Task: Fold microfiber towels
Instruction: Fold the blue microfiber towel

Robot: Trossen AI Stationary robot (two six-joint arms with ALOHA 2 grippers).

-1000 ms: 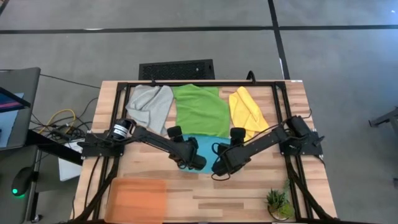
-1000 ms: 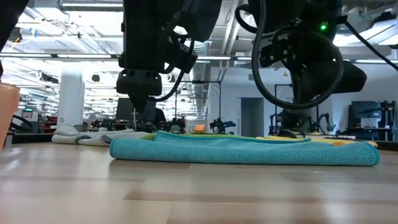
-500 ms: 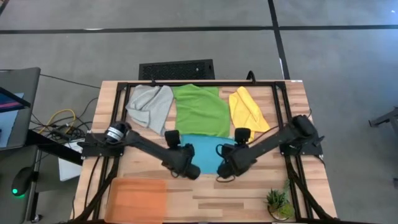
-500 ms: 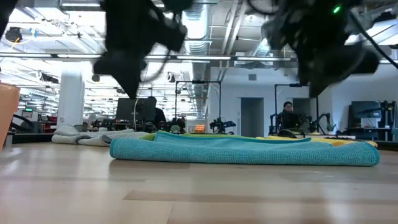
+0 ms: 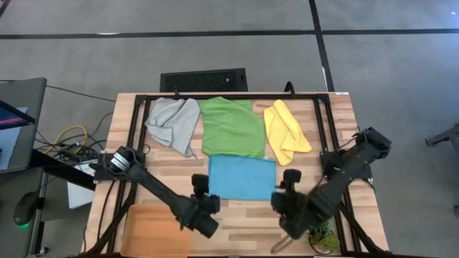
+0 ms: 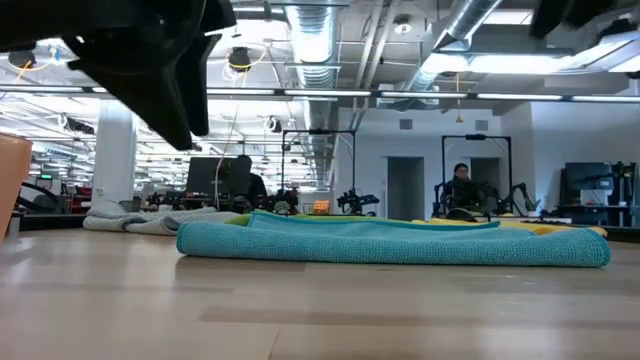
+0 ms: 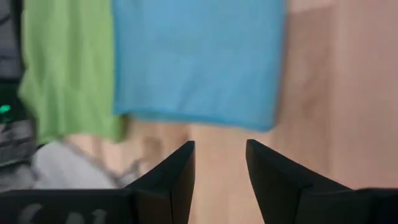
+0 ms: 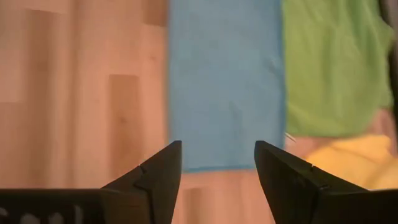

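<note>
both sets of fingers are sitting spread apart and holding nothing right now: the left gripper [image 7: 219,163] is hanging over bare wood just short of the teal towel [image 5: 242,177], and the right gripper [image 8: 217,163] is doing the same from the other side, both beside the towel's near corners. the teal towel is lying flat as a neat rectangle in the middle, looking like it's already doubled over, since the low view is showing a thick rounded edge on it [image 6: 390,243]. going by looks, these cloths are going to be light, floppy and a bit grabby on wood, so i'd be pinching corners or a hem, not the middle, or it's just going to bunch up. behind it the green towel [image 5: 230,127] is lying spread open with its edge touching the teal one, the grey towel [image 5: 172,121] is sitting rumpled toward the left rear, and the yellow towel [image 5: 283,130] is loosely bunched at the right rear. an orange tray [image 5: 156,231] is sitting at the near left corner and a little plant [image 5: 320,233] at the near right. beyond that it's a big open lab with ducts overhead and a person seated far back.
</note>
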